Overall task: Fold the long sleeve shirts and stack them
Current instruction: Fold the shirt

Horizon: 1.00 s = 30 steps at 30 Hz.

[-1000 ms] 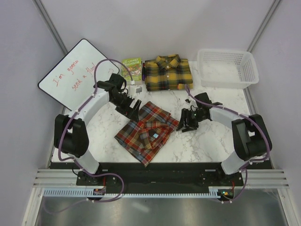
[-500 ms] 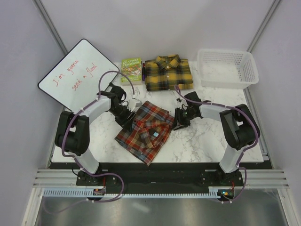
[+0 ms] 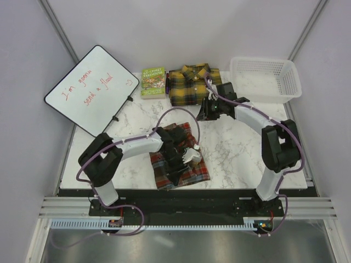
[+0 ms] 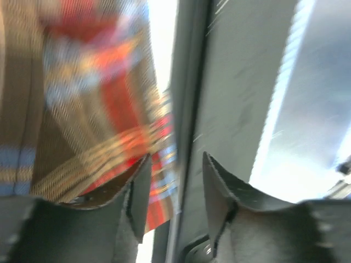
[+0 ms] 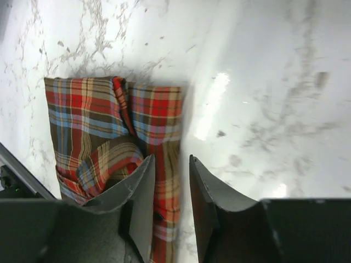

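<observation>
Red shirt [image 3: 162,172]: lower centre of your top view, under your left arm.
Yellow shirt [image 3: 186,87]: folded, upper centre.
Left gripper [image 4: 175,164]: over red plaid; blur hides whether you pinch cloth.
Right gripper [image 5: 171,164]: slightly spread, empty, near the yellow shirt's lower right corner.

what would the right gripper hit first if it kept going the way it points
Probably the edge of the red-brown plaid shirt, which lies straight ahead of the right gripper in its wrist view. Depth is unclear, and bare marble table sits beside that edge, so it might touch down there.
</observation>
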Tool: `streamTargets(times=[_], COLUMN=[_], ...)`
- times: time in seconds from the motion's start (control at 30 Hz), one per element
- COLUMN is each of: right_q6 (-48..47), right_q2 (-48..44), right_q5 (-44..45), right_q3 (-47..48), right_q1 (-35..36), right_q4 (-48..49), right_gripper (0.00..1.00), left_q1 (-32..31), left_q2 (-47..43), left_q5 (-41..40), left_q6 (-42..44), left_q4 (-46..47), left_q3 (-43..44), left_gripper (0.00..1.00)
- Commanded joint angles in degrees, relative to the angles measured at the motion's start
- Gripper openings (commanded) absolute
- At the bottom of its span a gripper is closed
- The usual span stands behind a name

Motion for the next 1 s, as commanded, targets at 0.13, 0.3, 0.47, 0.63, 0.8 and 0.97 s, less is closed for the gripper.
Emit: streamTargets(times=[0.13, 0.3, 0.47, 0.63, 0.8, 0.97], right_q6=[-15.6, -18.7, -18.3, -17.5, -17.6, -21.3], right_q2=[-14.6, -15.4, -13.8, -8.6, -2.7, 1.2], right_q5=[-3.8, -8.1, -10.7, -9.4, -12.1, -13.1], right_q3=[-5.0, -14.7, -18.4, -19.8, -16.6, -10.5], right_q1=[-6.0, -2.1, 1.8, 3.7, 3.9, 4.0], right_q4=[-19.7, -23.4, -23.1, -20.1, -20.4, -22.4], right_gripper=[0.52, 0.53, 0.55, 0.54, 0.48, 0.2], left_q1=[7.6, 23.4, 35.4, 38.9, 41.0, 42.8], left_q2=[-5.8, -5.4, -7.9, -10.9, -15.1, -17.9], left_q5=[15.4, 14.3, 15.4, 14.7, 13.3, 12.2], left_q6=[-11.9, -15.6, -21.4, -22.2, -21.8, -20.5], left_q4=[3.8, 5.7, 9.5, 11.3, 11.5, 11.7], left_q3=[14.0, 17.2, 14.3, 11.0, 7.1, 4.7], left_gripper=[0.62, 0.72, 0.86, 0.93, 0.97, 0.99])
